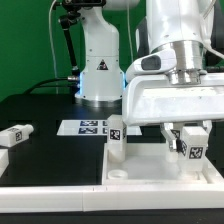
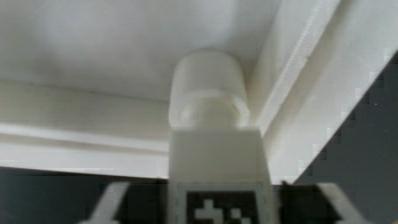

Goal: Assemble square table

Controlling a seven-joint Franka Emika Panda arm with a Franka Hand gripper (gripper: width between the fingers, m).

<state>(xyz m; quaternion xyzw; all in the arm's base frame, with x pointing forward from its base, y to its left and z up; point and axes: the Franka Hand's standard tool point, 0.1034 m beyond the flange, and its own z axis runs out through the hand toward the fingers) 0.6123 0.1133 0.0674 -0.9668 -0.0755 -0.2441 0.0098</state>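
Observation:
The square table's white panel (image 1: 150, 165) lies flat at the front of the exterior view's right. One tagged leg post (image 1: 115, 135) stands upright at its far-left corner. My gripper (image 1: 189, 140) hangs over the panel's right part, opening around a second tagged leg post (image 1: 190, 150) standing upright with its lower end at the panel. In the wrist view that leg post (image 2: 217, 110) runs between my fingers (image 2: 125, 200) toward the panel's raised rim (image 2: 311, 60), at a corner. My gripper (image 2: 221, 208) is around it near its tag. A third leg post (image 1: 15, 133) lies on the black table at the exterior view's left.
The marker board (image 1: 88, 126) lies behind the panel, in front of the robot base (image 1: 100, 75). A long white border bar (image 1: 55, 190) runs along the front edge. The black table top (image 1: 50, 150) shows between the lying leg post and the panel.

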